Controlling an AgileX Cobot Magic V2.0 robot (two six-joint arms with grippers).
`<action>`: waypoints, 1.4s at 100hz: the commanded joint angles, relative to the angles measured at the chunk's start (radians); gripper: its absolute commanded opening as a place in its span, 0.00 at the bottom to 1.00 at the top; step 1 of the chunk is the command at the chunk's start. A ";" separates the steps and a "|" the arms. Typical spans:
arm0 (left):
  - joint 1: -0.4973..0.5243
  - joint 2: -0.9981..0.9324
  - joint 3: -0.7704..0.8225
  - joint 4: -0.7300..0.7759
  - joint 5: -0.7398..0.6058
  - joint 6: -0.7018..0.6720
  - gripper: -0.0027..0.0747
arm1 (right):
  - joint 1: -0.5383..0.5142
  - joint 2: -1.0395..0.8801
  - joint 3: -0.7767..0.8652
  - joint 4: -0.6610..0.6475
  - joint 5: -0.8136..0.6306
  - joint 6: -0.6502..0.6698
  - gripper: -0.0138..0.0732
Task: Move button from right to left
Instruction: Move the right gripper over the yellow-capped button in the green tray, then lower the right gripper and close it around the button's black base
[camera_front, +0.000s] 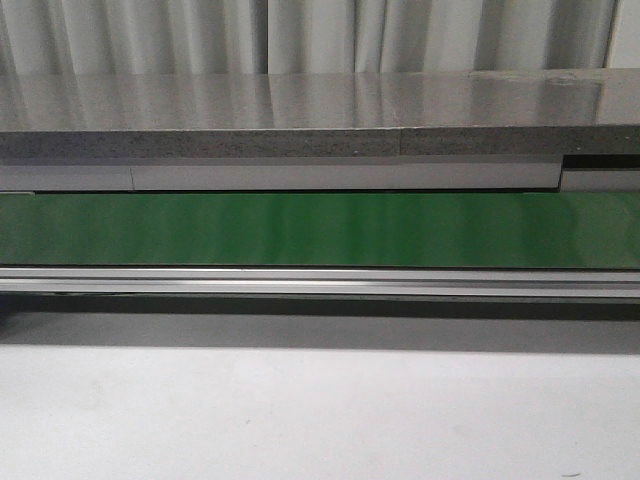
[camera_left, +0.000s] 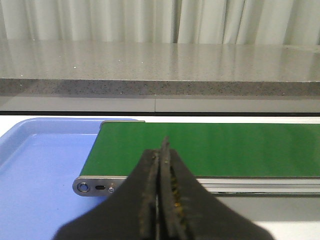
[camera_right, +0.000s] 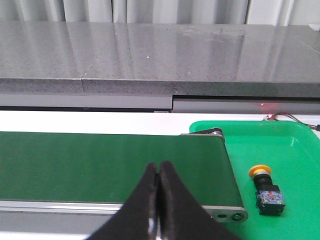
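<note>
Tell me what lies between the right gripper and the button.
In the right wrist view, the end of the green belt with its metal end cap, then bare green tray, separates the shut right gripper from the button.

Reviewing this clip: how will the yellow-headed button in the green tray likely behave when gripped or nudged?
The button lies on its side, so its round yellow head may let it roll or pivot if nudged. Its boxy black body looks rigid and should suit a pincer. It seems small, so probably light.
</note>
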 joint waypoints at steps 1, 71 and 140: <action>-0.007 -0.029 0.046 -0.001 -0.075 0.000 0.01 | -0.001 0.081 -0.087 -0.010 -0.035 -0.004 0.09; -0.007 -0.029 0.046 -0.001 -0.075 0.000 0.01 | -0.162 0.607 -0.530 -0.036 0.256 0.013 0.09; -0.007 -0.029 0.046 -0.001 -0.075 0.000 0.01 | -0.560 1.039 -0.706 -0.008 0.491 -0.031 0.79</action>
